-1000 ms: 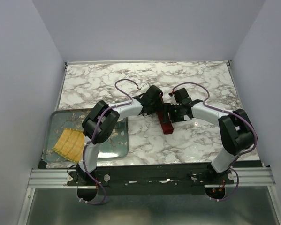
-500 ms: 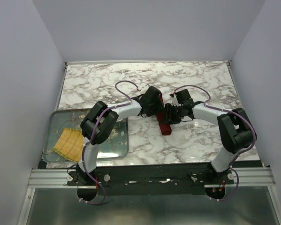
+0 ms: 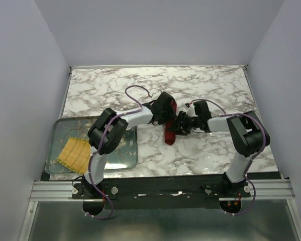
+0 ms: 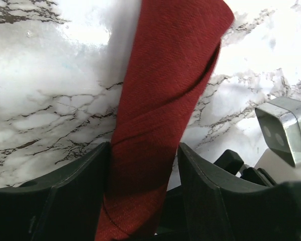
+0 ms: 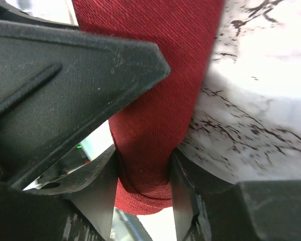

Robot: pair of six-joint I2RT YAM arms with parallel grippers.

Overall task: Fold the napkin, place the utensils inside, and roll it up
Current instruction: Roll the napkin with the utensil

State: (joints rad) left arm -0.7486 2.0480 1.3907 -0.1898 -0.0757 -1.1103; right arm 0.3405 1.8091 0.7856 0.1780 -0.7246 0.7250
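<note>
Rolled napkin is found mid-table, its near end further left than a second ago. Right gripper, wider before, is now pinched onto it. Left gripper is pressed against both sides, apparently gripping. Final tightening is judged underway.

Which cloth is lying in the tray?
The yellow ribbed mat, in the tray at left; the dark red napkin lies rolled on the marble table.
</note>
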